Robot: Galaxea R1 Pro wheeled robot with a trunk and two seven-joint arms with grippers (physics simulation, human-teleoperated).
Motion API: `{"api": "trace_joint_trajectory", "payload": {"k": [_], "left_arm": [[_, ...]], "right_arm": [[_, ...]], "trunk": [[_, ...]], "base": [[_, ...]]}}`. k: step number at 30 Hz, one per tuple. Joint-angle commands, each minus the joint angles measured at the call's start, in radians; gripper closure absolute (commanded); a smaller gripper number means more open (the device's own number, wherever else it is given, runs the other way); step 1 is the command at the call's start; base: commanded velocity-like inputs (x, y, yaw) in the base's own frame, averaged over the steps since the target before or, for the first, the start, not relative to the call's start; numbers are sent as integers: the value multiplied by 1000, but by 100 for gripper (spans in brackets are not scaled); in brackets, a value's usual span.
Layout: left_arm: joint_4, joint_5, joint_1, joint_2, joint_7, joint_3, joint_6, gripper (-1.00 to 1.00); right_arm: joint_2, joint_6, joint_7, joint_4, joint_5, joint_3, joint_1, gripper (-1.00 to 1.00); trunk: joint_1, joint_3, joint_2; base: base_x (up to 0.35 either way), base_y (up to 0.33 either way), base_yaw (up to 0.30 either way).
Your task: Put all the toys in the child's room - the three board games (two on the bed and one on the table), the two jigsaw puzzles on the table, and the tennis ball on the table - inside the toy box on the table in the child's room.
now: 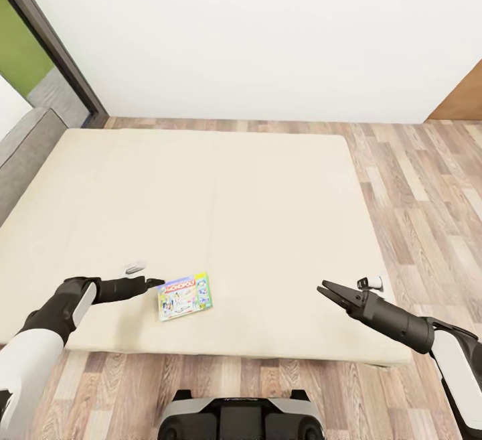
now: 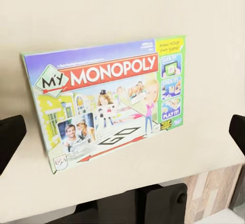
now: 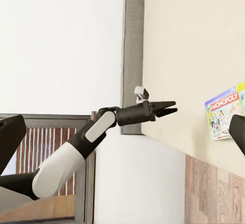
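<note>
One board game (image 1: 184,297), a flat "My Monopoly" box with a red band, lies near the front edge of the bed (image 1: 234,205). It faces up in the left wrist view (image 2: 109,98). My left gripper (image 1: 156,284) hovers just left of the box, open, with its dark fingers (image 2: 10,138) spread narrower than the box. My right gripper (image 1: 327,289) is open over the bed's front right part, well apart from the game, and holds nothing. The right wrist view catches the left gripper (image 3: 168,108) and the box (image 3: 224,111). The toy box, table, jigsaw puzzles and tennis ball are out of view.
A grey headboard (image 1: 27,152) runs along the bed's left side. Wooden floor (image 1: 422,185) lies right of and in front of the bed. A dark door frame (image 1: 53,45) stands at the back left, a brown wooden unit (image 1: 462,98) at the back right. My base (image 1: 234,416) stands just back from the bed's front edge.
</note>
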Motion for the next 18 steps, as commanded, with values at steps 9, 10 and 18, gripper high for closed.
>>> {"api": "trace_joint_trajectory", "payload": {"k": [9, 10, 18], "left_arm": [[0, 7, -19, 22, -7, 26, 57, -100], [0, 7, -19, 23, -6, 27, 58, -100], [0, 7, -22, 22, 8, 33, 62, -100]], "right_arm": [[0, 4, 5, 0, 3, -2, -1, -100], [0, 4, 5, 0, 3, -2, -1, -100], [0, 4, 4, 0, 3, -6, -1, -100]], "trunk": [[0, -16, -2], [0, -17, -2], [0, -20, -2]], "base": [[0, 0, 0], [0, 0, 0], [0, 0, 0]]}}
